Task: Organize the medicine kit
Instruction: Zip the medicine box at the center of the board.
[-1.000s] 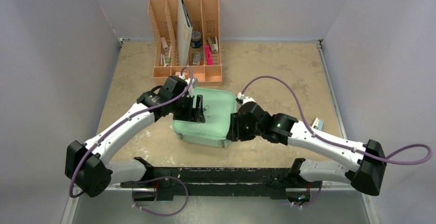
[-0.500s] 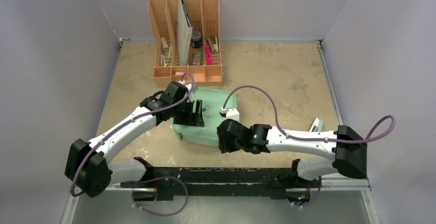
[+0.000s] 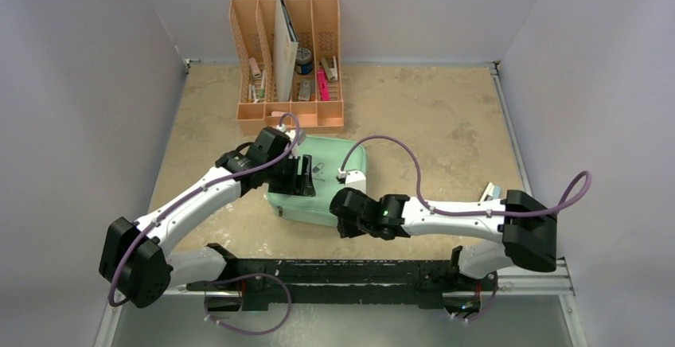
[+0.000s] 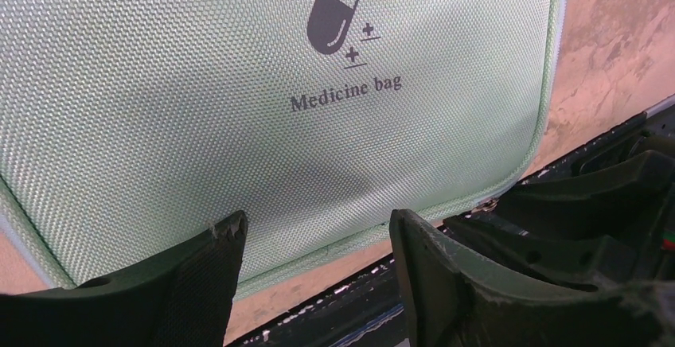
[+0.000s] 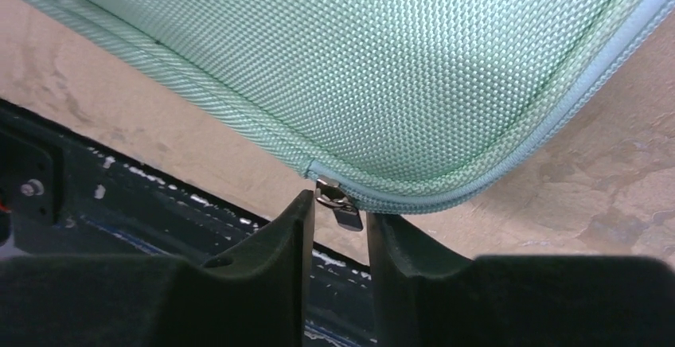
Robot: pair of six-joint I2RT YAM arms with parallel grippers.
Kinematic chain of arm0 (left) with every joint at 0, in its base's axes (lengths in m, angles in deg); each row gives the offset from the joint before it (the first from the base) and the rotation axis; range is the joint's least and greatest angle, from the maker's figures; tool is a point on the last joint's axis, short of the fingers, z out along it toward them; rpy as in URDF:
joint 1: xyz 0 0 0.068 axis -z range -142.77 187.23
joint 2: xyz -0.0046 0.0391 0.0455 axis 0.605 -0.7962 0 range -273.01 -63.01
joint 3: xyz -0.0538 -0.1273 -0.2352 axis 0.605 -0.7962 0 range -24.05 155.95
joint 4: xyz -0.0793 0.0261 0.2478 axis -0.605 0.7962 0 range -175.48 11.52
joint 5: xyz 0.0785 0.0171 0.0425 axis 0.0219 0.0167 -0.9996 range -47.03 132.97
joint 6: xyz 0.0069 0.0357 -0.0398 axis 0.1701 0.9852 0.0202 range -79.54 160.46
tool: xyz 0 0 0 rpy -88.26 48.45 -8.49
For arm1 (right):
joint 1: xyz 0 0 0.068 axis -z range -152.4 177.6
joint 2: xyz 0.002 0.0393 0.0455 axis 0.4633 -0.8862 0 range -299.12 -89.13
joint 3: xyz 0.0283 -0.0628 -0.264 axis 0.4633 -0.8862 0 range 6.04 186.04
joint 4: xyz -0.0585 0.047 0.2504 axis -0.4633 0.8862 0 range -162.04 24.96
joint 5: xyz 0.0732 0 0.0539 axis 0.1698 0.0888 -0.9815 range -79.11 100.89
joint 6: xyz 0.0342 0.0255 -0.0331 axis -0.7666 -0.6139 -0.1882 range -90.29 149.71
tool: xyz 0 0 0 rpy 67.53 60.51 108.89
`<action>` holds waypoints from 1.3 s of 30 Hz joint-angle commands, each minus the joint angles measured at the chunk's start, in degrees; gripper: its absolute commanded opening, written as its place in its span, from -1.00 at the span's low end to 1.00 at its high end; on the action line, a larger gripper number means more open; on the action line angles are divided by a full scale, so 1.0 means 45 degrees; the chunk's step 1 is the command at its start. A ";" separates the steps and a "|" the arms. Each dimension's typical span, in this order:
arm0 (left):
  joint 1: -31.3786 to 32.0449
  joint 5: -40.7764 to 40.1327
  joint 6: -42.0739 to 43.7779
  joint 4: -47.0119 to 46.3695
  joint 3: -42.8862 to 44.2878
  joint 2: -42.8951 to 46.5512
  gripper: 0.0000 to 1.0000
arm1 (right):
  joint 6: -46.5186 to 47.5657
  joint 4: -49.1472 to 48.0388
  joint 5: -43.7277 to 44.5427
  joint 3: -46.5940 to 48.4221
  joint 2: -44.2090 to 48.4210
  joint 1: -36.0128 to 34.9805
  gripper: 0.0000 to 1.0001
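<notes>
Right gripper (image 5: 341, 210): low at the near corner of the case, jaws set narrow, one finger on each side of the zip pull (image 5: 338, 202). Cannot tell whether they pinch it or only flank it.
Zip pull: small metal tab hanging off the rounded corner over the counter (image 5: 573, 220), just beyond the black rail (image 3: 342, 271) that carries the arm bases.
Medicine kit (image 3: 334, 173): mint-green woven case lying flat on the counter, centre-near, lid down.
Left gripper (image 4: 316, 228): released, fingers spread wide, nothing between them. It sits on or just above the left part of the lid. Contact can't be made out.
Lid markings: dark pill logo (image 4: 338, 9) with "Medicine bag" lettering (image 4: 346, 92) below it, both facing up.
Desk organizer (image 3: 288, 52): peach, slotted, upright at the far side just behind the kit, small items in its bins. The left arm's wrist is near its front edge.
Step in hand (judgement): opening the case. The right arm is getting hold of the tab and the left is placed to steady the lid.
Next move (judgement): needs a firm pinch on the tab, then a pull that follows the zip track round the corner. The left arm should bear down so the light case does not slide or lift. The tab is small and could slip from the jaws.
</notes>
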 commanded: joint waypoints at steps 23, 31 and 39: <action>-0.0024 -0.1288 0.0375 0.0743 -0.0449 0.0219 0.29 | 0.0580 0.2585 0.2527 -0.1530 0.2616 0.0071 -1.00; -0.0037 -0.1484 0.0513 0.0811 -0.0316 -0.0023 0.29 | 0.2617 0.0848 0.1923 -0.1833 0.2380 0.0091 -1.00; -0.0036 -0.3804 -0.0573 0.2431 0.1812 0.0117 0.39 | 0.3625 -0.1089 0.0746 -0.1156 0.1764 0.0092 -1.00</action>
